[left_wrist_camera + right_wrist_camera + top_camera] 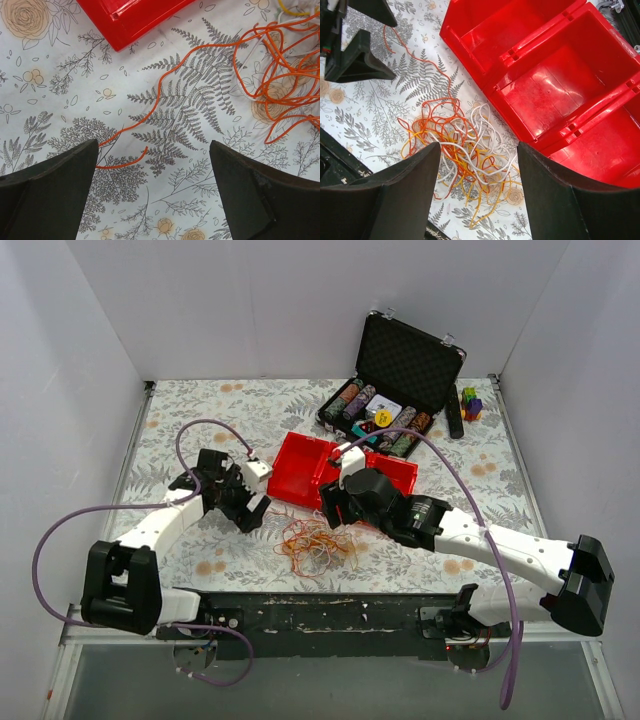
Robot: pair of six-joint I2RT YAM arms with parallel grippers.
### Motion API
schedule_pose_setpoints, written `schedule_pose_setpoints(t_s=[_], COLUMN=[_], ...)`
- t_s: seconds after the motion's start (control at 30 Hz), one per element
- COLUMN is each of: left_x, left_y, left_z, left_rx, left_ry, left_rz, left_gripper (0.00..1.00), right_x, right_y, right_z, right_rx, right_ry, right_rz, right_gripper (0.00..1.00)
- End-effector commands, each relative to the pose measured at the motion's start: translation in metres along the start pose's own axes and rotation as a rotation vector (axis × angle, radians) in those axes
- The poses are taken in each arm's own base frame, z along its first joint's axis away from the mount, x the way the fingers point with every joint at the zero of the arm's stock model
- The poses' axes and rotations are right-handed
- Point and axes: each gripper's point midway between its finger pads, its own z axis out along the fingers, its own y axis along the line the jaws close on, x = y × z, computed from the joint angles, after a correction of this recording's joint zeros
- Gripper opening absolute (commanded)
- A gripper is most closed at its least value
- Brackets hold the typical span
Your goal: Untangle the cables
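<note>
The cables (315, 543) lie as a tangled heap of thin orange, yellow and white strands on the floral cloth, between the two arms. In the right wrist view the heap (465, 150) sits between and beyond the open jaws of my right gripper (479, 165), which hovers over it, empty. My left gripper (152, 170) is open and empty above the cloth; one loose orange strand (165, 90) trails from the heap (285, 75) to near its left finger (55, 190). From above, the left gripper (252, 512) is left of the heap and the right gripper (335, 508) is at its upper right.
A red compartment tray (340, 468) lies just behind the heap, close to the right gripper; it fills the upper right of the right wrist view (545, 75). An open black case (395, 390) with rolls stands at the back right. Small coloured blocks (470, 403) sit beside it.
</note>
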Motion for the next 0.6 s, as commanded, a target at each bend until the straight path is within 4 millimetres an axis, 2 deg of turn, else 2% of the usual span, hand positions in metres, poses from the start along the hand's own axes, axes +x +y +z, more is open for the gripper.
schedule_pose_setpoints(t_s=[0.0,0.17,0.37,0.43,0.5,0.57], left_x=[0.007,0.01,0.009,0.01,0.013,0.013], left_y=[-0.002,0.001,-0.001,-0.005,-0.009,-0.012], left_z=[0.01,0.024,0.036,0.04,0.045,0.048], left_rx=[0.036,0.048,0.071,0.089,0.109,0.124], left_ry=[0.012,0.04,0.052,0.056,0.068,0.068], left_rz=[0.052,0.072,0.096,0.101,0.097,0.09], left_gripper=[0.93,0.92,0.85,0.76,0.54,0.38], right_x=[-0.032,-0.031,-0.033,-0.034,-0.033,-0.032], right_y=[0.006,0.006,0.006,0.007,0.006,0.006], right_z=[-0.007,-0.012,-0.015,-0.016,-0.016,-0.016], right_rx=[-0.007,-0.013,-0.009,-0.013,-0.012,-0.012], right_ry=[-0.123,-0.139,-0.149,-0.154,-0.153,-0.153], right_rz=[0.038,0.059,0.061,0.064,0.065,0.067], right_gripper=[0.71,0.7,0.69,0.68,0.67,0.66])
